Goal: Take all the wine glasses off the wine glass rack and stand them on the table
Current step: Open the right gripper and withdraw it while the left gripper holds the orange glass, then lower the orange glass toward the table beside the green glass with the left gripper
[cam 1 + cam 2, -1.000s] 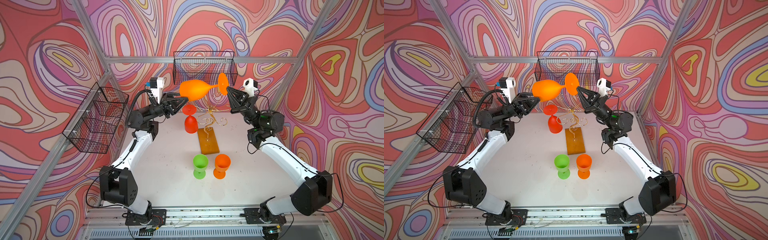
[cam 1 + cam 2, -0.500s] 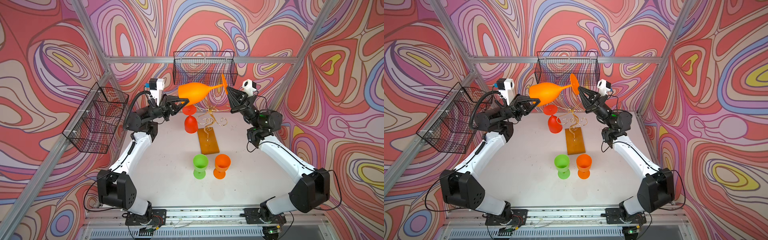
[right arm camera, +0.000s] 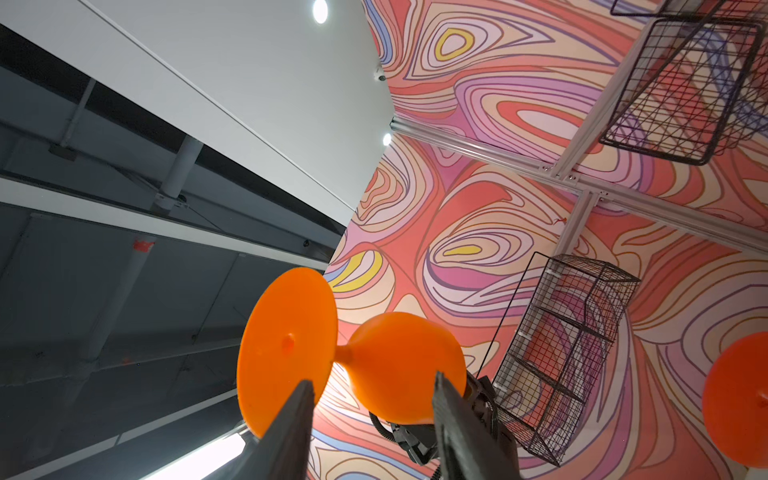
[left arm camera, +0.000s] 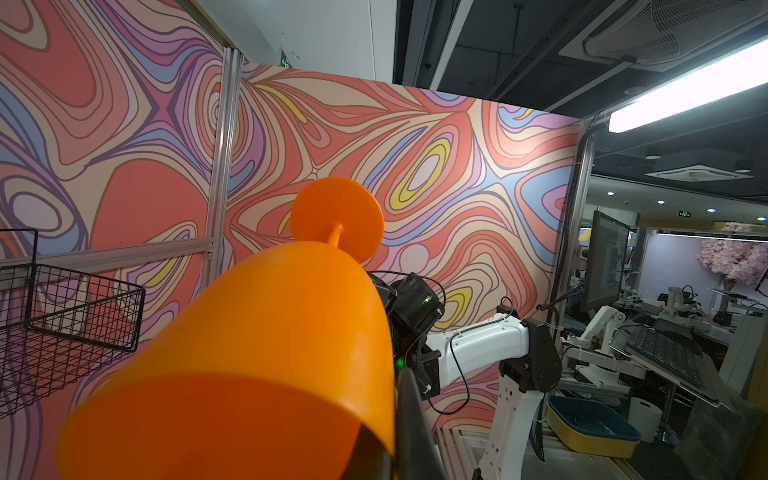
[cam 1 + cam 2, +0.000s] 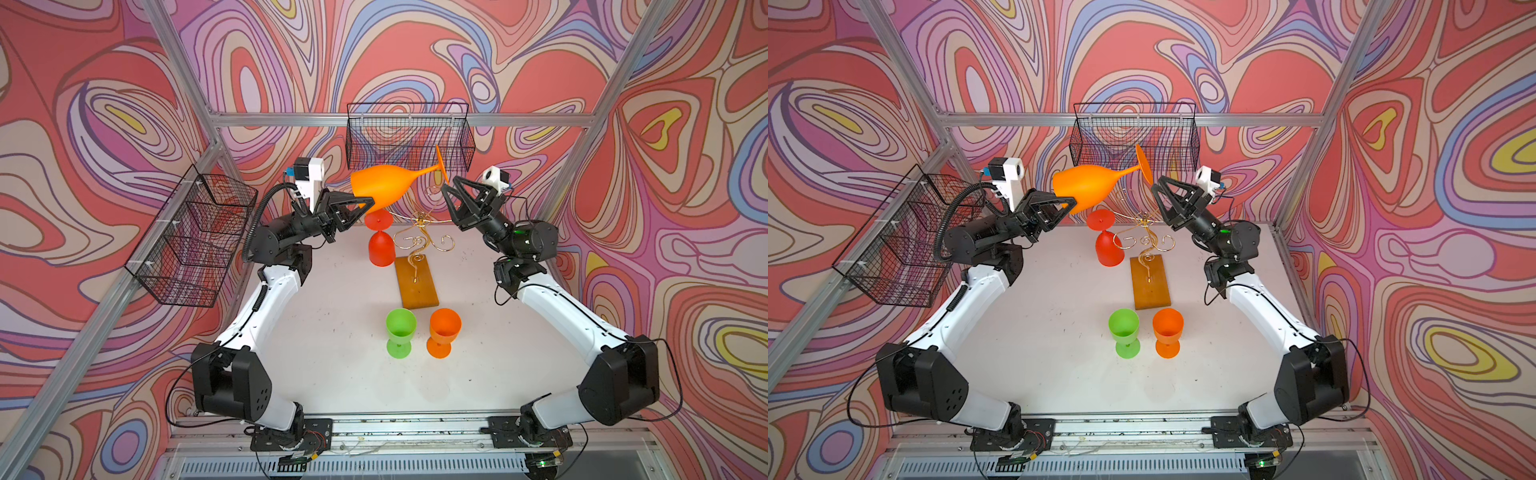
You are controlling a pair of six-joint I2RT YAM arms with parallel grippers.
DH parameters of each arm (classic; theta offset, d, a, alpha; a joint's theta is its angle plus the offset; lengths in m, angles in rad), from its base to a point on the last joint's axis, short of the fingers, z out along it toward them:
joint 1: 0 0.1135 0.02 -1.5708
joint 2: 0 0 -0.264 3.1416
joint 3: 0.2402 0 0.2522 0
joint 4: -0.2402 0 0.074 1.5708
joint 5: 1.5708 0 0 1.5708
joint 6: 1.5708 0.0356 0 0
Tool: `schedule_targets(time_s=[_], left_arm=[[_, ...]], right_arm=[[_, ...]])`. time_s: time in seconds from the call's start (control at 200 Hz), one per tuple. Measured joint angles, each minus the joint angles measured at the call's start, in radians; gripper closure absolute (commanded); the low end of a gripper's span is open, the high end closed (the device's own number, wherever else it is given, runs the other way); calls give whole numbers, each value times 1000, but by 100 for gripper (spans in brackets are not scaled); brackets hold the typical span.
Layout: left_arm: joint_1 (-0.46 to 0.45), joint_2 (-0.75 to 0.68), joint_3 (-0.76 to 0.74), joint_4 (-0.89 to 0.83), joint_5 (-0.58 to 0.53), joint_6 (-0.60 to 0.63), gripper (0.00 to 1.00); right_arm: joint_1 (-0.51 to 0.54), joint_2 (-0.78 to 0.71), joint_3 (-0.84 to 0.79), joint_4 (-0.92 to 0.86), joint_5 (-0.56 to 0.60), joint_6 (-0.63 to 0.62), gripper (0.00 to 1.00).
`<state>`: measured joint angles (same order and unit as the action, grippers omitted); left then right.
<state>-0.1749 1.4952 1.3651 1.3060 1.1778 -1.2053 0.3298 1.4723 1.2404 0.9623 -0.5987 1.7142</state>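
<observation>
The wine glass (image 5: 384,187) is off the wine glass rack (image 5: 417,286) and up in the air, lying on its side above and behind the rack's top hooks in both top views. It is opaque bright orange: a long rounded bowl tapering to a short thin stem, with a flat round foot. The bowl mouth points towards the left arm and the foot towards the right arm, tipped a little higher than the bowl.

The left gripper (image 5: 365,204) is clamped on the rim of the bowl and carries the glass; in the left wrist view the wine glass (image 4: 270,353) fills the foreground, its foot at the far end. The right gripper (image 5: 450,185) stands with its jaws apart, gripping nothing. In the right wrist view its fingers (image 3: 291,419) sit either side of the stem end, one just at the edge of the foot (whether it touches I cannot tell).

The rack is a gold wire tree on a rectangular orange-brown wooden base (image 5: 1150,289), standing on the white table (image 5: 332,332). A red glass (image 5: 381,249) hangs upside down on its left side. In front of the base a green glass (image 5: 400,328) and an orange glass (image 5: 444,328) stand upright, side by side
</observation>
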Motion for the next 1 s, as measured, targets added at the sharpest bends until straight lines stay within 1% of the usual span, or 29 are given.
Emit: schedule_targets(time_s=[0.105, 0.18, 0.315, 0.416, 0.481, 0.561, 0.661, 0.761, 0.886, 1.001], left_arm=[[6, -9, 0, 0, 2, 0, 100], [12, -14, 0, 0, 8, -1, 100], [26, -18, 1, -27, 23, 8, 100], [31, -37, 1, -148, 33, 84, 100], [32, -70, 2, -296, 32, 184, 100], [32, -126, 21, -538, 22, 356, 100], [32, -195, 100, -860, -13, 575, 100], [32, -257, 190, -1126, -63, 753, 100], [32, -325, 278, -1402, -130, 917, 100], [32, -386, 317, -1625, -187, 1025, 100]], right_arm=[[-12, -29, -14, -62, 2, -48, 45], [-22, -67, -19, -139, 6, -106, 44], [-28, -174, 3, -368, 29, -287, 44], [-28, -254, 51, -551, 64, -444, 44], [-29, -301, 87, -662, 95, -540, 44], [-28, -360, 119, -782, 139, -652, 44], [-29, -414, 135, -900, 192, -757, 44], [-28, -443, 136, -1000, 242, -838, 44], [-28, -447, 135, -1106, 301, -906, 44], [-28, -447, 134, -1191, 355, -956, 44]])
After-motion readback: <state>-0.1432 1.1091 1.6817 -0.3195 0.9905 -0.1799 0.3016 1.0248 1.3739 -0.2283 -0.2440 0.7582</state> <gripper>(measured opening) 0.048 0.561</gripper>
